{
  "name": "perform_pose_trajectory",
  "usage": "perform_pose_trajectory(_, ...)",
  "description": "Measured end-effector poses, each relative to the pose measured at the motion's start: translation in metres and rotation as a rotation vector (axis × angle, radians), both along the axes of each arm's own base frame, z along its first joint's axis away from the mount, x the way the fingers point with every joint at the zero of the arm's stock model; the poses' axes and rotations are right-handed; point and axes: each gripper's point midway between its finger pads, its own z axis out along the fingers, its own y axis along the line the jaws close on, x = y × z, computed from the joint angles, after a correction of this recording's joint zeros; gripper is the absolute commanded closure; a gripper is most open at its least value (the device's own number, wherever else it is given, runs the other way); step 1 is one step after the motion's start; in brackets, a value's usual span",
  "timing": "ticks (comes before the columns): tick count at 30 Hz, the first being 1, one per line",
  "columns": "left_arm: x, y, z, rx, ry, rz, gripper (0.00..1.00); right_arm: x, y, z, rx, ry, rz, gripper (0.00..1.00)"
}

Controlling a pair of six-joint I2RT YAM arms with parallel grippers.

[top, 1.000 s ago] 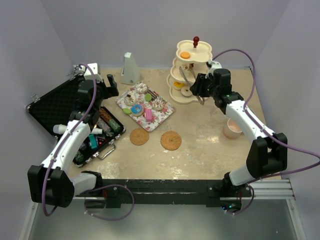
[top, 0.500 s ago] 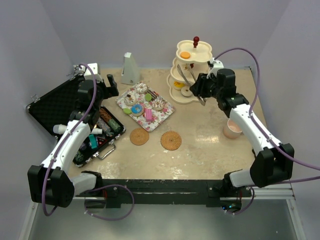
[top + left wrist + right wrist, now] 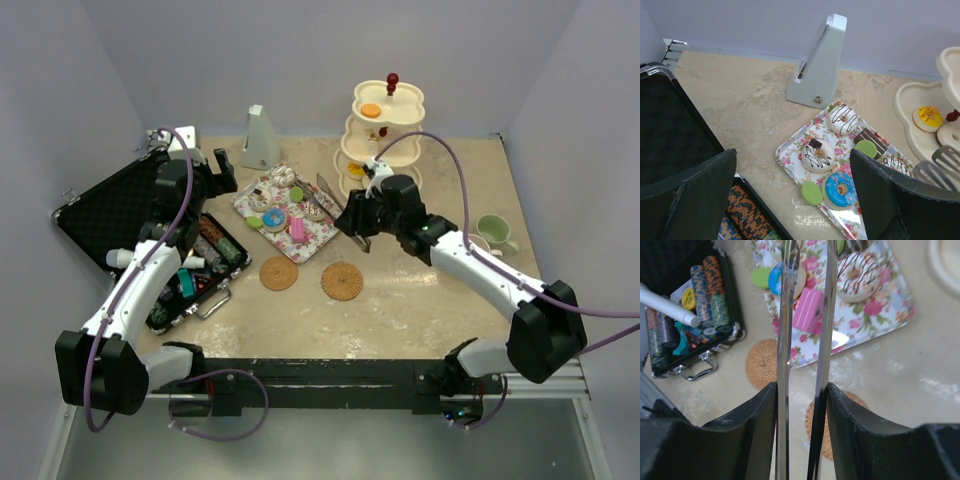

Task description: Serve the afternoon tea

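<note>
Right hand (image 3: 801,390): clamped on metal tongs (image 3: 827,325), one finger pressed to the outside of each blade.
Tongs: the blades stand slightly apart and reach over the far right part of the floral tray (image 3: 322,235), by a drizzled donut.
Left hand (image 3: 792,156): fingers spread wide, holding nothing, hovering over the tray's left edge.
Tray load: iced donuts and small cakes, among them a blue donut (image 3: 839,189) near the tray's front corner.
Three-tier stand (image 3: 400,100): upright on the surface, behind and to the right of the tray, with the red knob (image 3: 392,77) on top and an orange piece (image 3: 370,110) on the top tier.
Yellow cake (image 3: 928,117): on the stand's lowest tier, on the side facing the tray; its red marking is too small to read.
Coasters: two, one (image 3: 279,273) just in front of the tray, the other (image 3: 342,281) in front and slightly right.
Green mug (image 3: 492,232): upright on the surface, well to the right of the tray.
Black case (image 3: 100,215): open, left of the tray, holding stacks of striped chips (image 3: 710,290); no print on them is legible.
Grey pyramid (image 3: 260,138): just behind the tray.
</note>
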Motion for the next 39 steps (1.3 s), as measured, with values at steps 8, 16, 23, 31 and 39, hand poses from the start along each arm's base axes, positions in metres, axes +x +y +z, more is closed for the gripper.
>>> perform_pose_trajectory(8, 0.000, 0.000, 0.000, 0.000, 0.000, -0.002, 0.00, -0.056, 0.033, -0.037, 0.115, 0.134, -0.039, 0.51)
perform_pose_trajectory(16, 0.000, -0.002, 0.000, -0.003, 0.000, -0.010, 0.00, -0.051, 0.040, -0.050, 0.174, 0.169, -0.119, 0.47)
perform_pose_trajectory(23, 0.000, -0.004, 0.000, -0.007, 0.001, -0.023, 0.00, -0.061, 0.052, -0.064, 0.169, 0.202, -0.109, 0.47)
perform_pose_trajectory(31, 0.000, -0.006, 0.000, -0.010, 0.001, -0.031, 0.00, -0.067, 0.059, -0.081, 0.130, 0.215, -0.120, 0.50)
perform_pose_trajectory(39, 0.000, -0.007, 0.000, -0.011, 0.001, -0.035, 0.00, -0.073, 0.060, -0.086, 0.097, 0.210, -0.146, 0.51)
